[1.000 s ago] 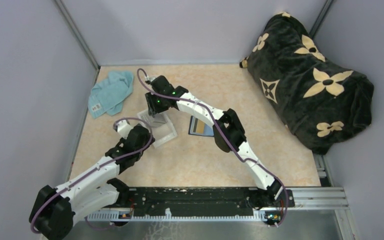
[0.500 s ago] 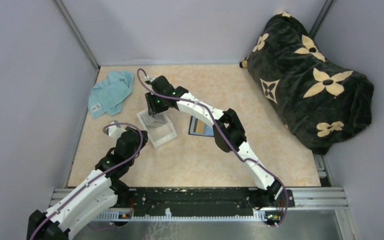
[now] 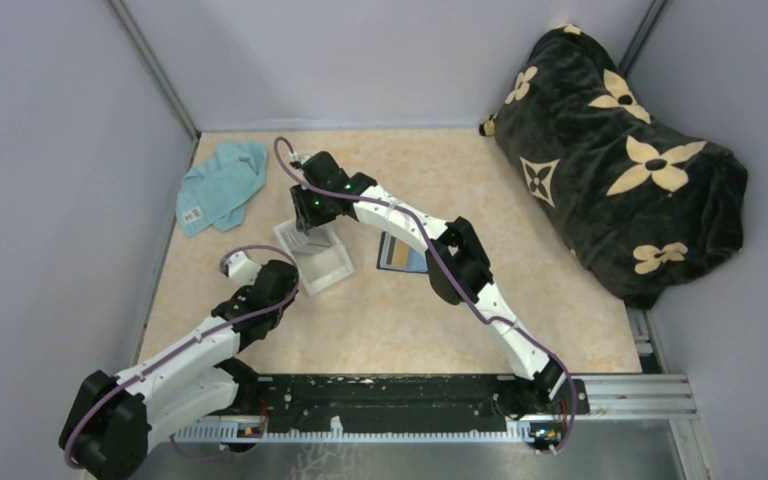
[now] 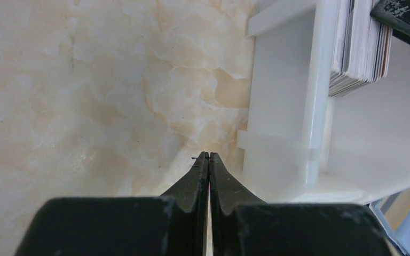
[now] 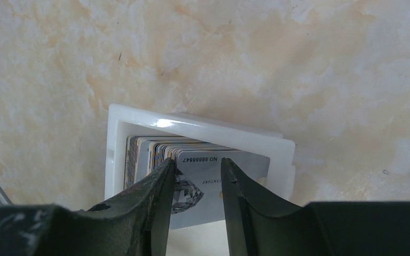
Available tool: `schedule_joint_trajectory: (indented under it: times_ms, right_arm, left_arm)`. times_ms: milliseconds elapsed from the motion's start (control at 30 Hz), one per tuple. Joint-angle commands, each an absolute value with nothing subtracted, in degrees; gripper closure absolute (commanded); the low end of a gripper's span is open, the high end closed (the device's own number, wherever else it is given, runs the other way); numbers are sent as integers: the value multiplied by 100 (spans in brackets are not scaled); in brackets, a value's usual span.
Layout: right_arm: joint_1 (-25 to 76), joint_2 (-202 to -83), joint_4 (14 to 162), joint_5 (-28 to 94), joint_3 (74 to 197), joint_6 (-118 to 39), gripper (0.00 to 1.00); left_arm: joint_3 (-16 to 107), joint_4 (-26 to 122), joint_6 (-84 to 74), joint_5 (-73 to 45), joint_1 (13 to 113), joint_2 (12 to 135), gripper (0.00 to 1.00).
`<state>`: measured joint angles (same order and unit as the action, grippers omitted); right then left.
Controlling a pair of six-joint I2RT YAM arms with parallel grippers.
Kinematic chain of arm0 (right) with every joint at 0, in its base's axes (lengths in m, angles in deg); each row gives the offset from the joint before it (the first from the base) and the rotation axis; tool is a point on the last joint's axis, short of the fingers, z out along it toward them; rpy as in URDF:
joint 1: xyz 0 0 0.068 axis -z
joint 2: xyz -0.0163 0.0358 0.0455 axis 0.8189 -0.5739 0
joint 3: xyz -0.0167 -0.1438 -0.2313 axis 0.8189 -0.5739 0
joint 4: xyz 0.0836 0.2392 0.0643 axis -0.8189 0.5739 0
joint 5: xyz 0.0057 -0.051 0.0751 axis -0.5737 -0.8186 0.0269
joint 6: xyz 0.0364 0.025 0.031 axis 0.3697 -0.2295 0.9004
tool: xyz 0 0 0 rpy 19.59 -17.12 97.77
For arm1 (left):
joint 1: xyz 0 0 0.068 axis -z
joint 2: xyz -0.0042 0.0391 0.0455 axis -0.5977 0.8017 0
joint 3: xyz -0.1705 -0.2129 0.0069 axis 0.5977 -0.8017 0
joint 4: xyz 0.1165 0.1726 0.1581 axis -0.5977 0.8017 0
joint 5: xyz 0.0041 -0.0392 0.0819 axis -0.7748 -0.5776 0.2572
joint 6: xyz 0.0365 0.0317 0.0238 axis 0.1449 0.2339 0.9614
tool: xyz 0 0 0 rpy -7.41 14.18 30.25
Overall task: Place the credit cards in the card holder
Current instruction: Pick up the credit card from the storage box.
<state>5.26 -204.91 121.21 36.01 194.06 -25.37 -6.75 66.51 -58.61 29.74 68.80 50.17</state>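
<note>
The spread right tool (image 5: 197, 162) hangs over the credit cards (image 5: 144, 153) standing in the clear tray (image 5: 192, 124), the left tool (image 4: 209, 155) is pressed together, empty, just outside the tray's wall, and the card holder (image 3: 398, 257) lies to the right tool's right, partly under its arm.

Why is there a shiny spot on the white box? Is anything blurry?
Right wrist view: that is glare on the tray rim; the credit cards' print is sharp. Left wrist view: the close jaws look slightly soft. Top view: even light, faint shadows.

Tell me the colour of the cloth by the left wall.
The cloth is teal, best seen in the top external view.
</note>
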Motion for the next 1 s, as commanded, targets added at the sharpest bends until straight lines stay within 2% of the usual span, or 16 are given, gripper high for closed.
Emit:
schedule_joint_trajectory:
  times_ms: [0,400,667,967]
  right_arm:
    - [466,-20549,12511,3553,19191,-2655,64]
    - [409,-20247,12416,3631,18993,-2582,69]
    - [374,-20101,12436,3612,18998,-2566,74]
    - [312,-19974,12483,3552,18997,-2547,75]
  left_arm:
    - [-651,6351,-5895,2988,6780,5116,94]
    - [-835,5229,-5389,2266,6382,5510,91]
    - [-818,5143,-5330,2190,6334,5529,91]
    - [-806,5129,-5298,2126,6293,5589,91]
